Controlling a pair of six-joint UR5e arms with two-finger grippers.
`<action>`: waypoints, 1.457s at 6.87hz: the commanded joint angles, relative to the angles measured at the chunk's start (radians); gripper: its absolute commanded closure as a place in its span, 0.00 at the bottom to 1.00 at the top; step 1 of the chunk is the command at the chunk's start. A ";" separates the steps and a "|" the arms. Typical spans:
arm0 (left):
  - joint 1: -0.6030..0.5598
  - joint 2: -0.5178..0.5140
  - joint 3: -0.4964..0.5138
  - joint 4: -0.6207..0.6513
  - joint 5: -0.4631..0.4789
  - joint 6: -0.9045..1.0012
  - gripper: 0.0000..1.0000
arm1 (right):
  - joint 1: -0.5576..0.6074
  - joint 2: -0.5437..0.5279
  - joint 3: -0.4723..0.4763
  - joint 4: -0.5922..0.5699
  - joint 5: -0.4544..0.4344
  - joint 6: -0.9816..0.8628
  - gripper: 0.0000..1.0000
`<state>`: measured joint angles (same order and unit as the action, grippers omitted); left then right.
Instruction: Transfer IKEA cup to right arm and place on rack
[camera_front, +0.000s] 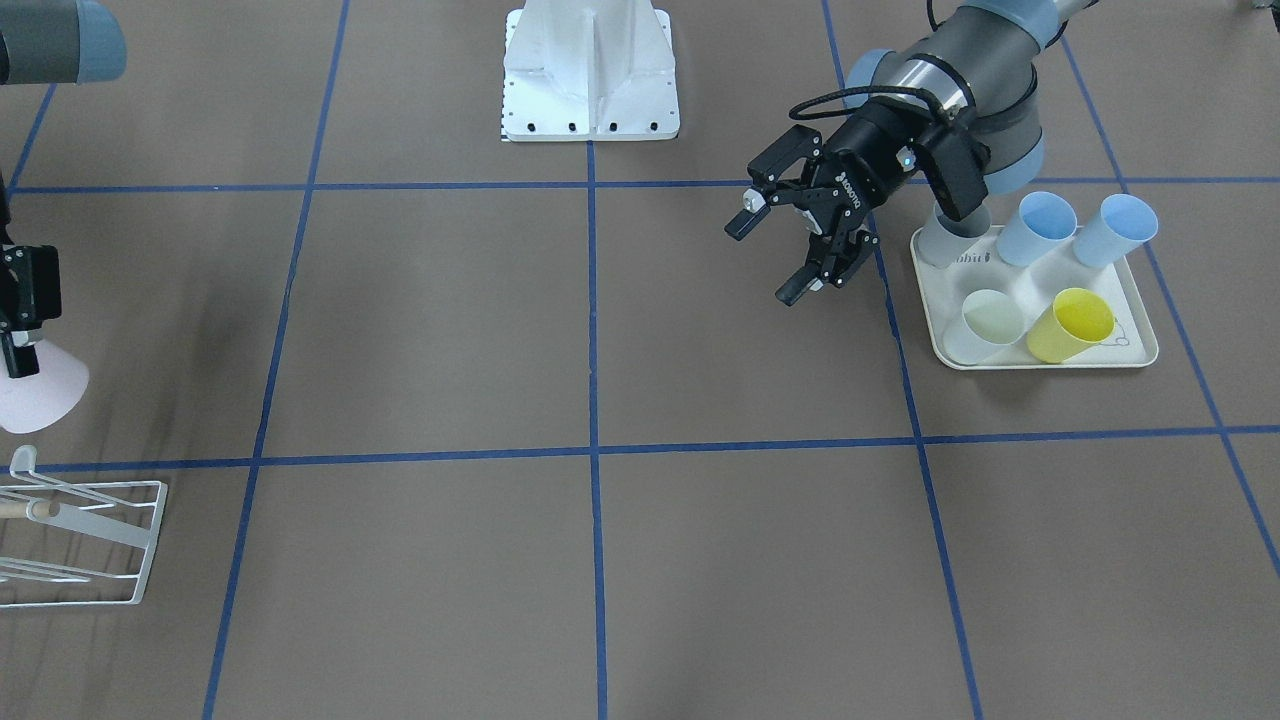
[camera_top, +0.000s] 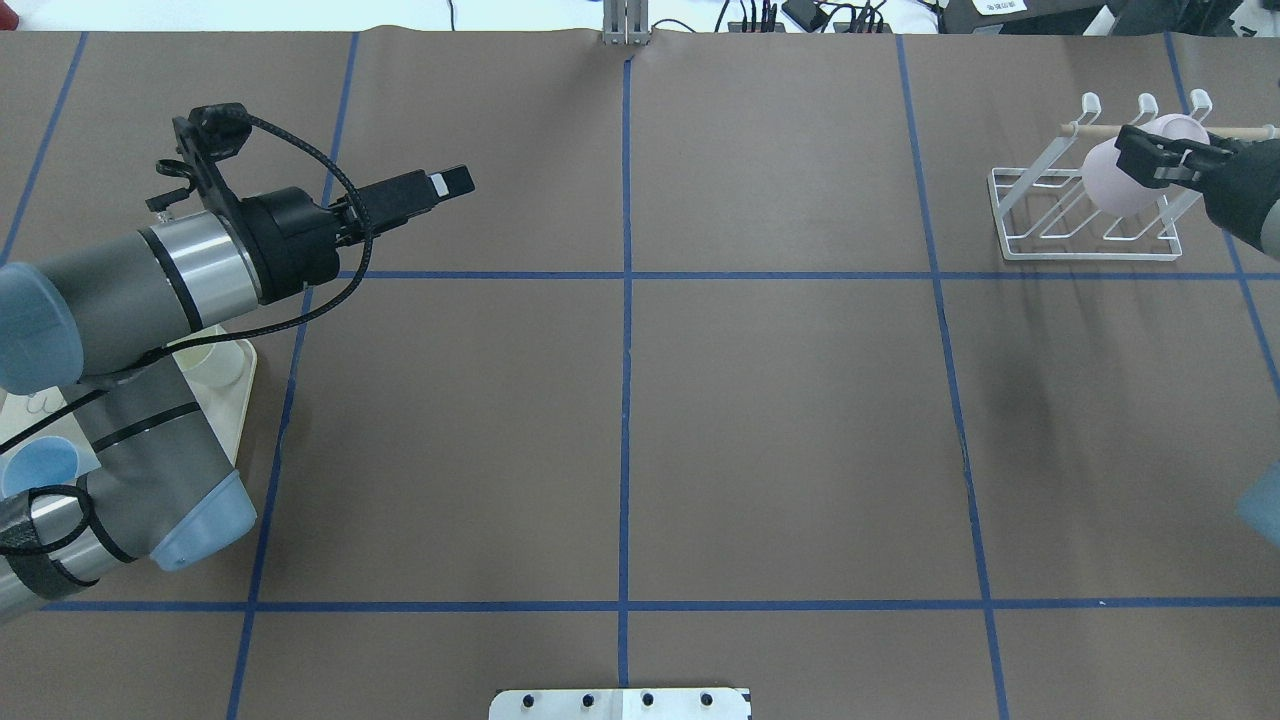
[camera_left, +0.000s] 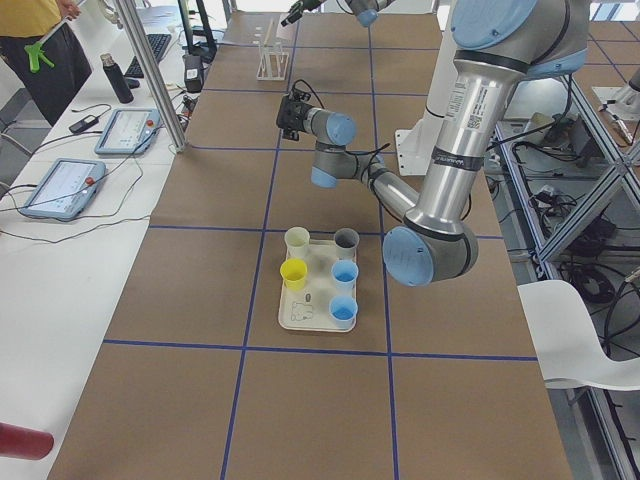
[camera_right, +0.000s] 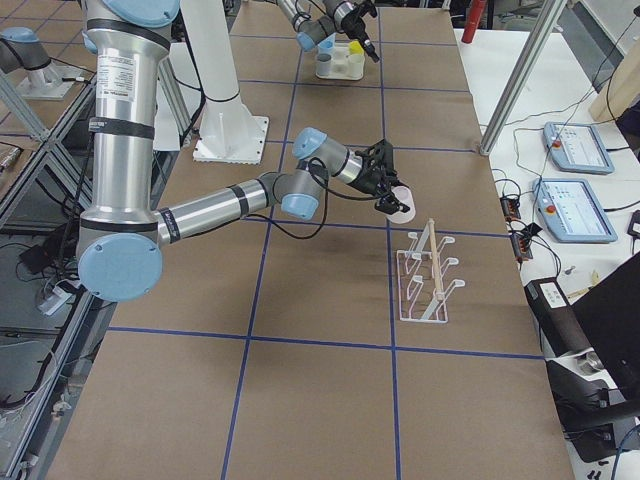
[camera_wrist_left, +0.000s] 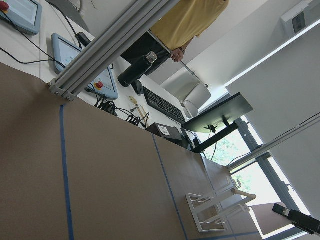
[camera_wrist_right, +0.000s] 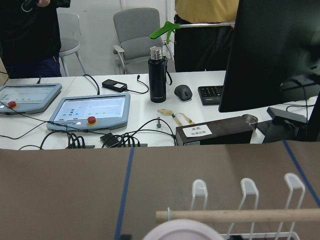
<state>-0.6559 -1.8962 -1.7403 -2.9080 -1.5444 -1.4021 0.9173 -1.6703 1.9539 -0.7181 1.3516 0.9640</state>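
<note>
The pale pink IKEA cup (camera_top: 1112, 188) hangs on its side in my right gripper (camera_top: 1165, 160), which is closed around its body. It also shows at the left edge of the front view as the cup (camera_front: 38, 398) under the gripper (camera_front: 15, 345). The white wire rack (camera_top: 1090, 225) with its wooden rod stands just beyond; in the right side view the cup (camera_right: 402, 209) is held in the air, apart from the rack (camera_right: 428, 282). My left gripper (camera_front: 768, 257) is open and holds nothing, raised beside the cream tray (camera_front: 1050, 362).
The tray carries several cups: blue ones (camera_front: 1036, 228), a yellow one (camera_front: 1072, 324) and a pale one (camera_front: 985, 326). A white robot base plate (camera_front: 590, 75) sits at the table's middle edge. Beyond the rack are tablets, a bottle (camera_wrist_right: 157, 75) and people.
</note>
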 joint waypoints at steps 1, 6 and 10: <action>0.001 0.000 -0.002 0.015 0.006 0.002 0.01 | -0.006 -0.015 -0.004 -0.018 -0.070 -0.042 1.00; 0.001 -0.006 -0.002 0.019 0.006 0.022 0.01 | -0.046 0.036 -0.056 -0.050 -0.057 -0.056 1.00; 0.001 0.003 -0.005 0.019 0.023 0.022 0.01 | -0.046 0.040 -0.079 -0.047 -0.055 -0.057 1.00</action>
<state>-0.6550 -1.8964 -1.7454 -2.8885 -1.5236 -1.3806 0.8713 -1.6312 1.8803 -0.7657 1.2960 0.9077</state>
